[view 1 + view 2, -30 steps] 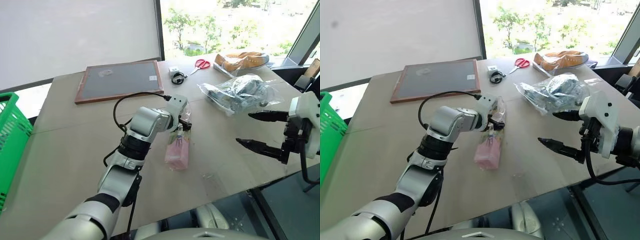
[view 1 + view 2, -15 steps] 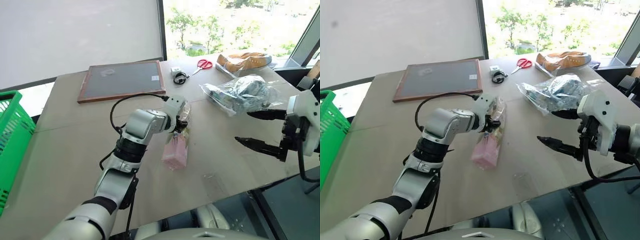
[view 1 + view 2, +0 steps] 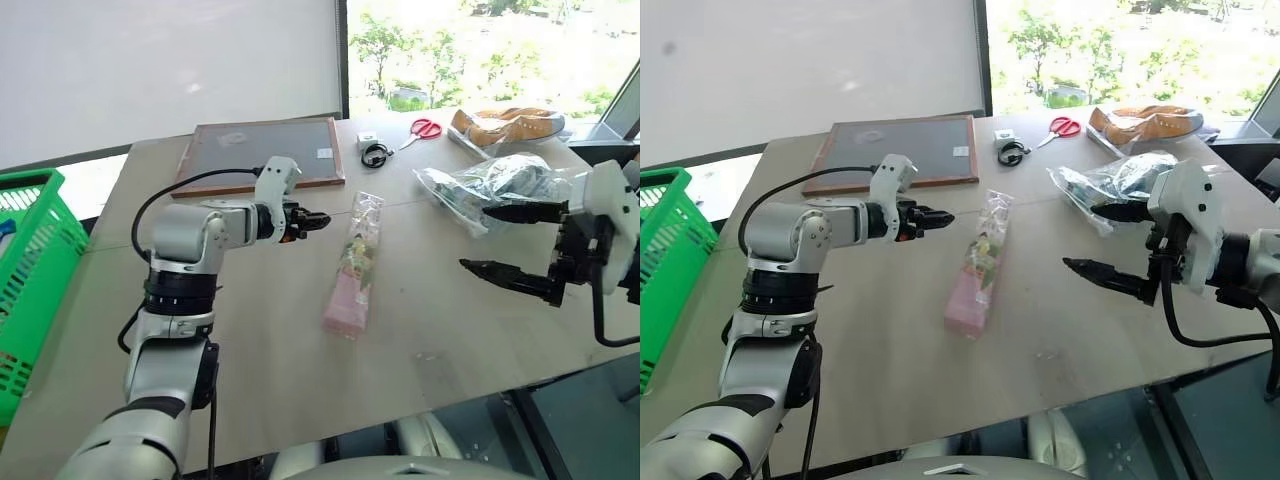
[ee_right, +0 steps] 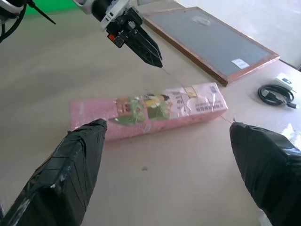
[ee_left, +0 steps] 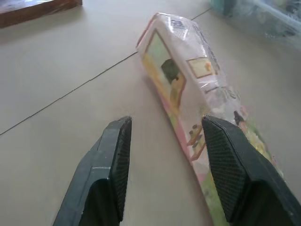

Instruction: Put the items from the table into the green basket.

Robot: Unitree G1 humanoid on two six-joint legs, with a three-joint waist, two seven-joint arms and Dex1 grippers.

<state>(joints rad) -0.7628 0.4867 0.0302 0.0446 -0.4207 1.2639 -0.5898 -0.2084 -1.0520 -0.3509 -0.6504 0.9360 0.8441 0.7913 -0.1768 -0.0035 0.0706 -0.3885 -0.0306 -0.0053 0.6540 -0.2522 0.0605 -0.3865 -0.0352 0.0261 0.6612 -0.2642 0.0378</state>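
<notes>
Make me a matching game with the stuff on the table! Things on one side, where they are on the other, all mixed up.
Things:
1. pink box
2. green basket
3. red scissors
4. chalkboard

Places:
A. at the table's far edge, by the window
B. lying flat in the middle of the table, between the two claws
C. beside the table on the robot's left
D. flat on the far part of the table, wooden frame around it

Pairs: 1-B, 2-C, 3-A, 4-D
</notes>
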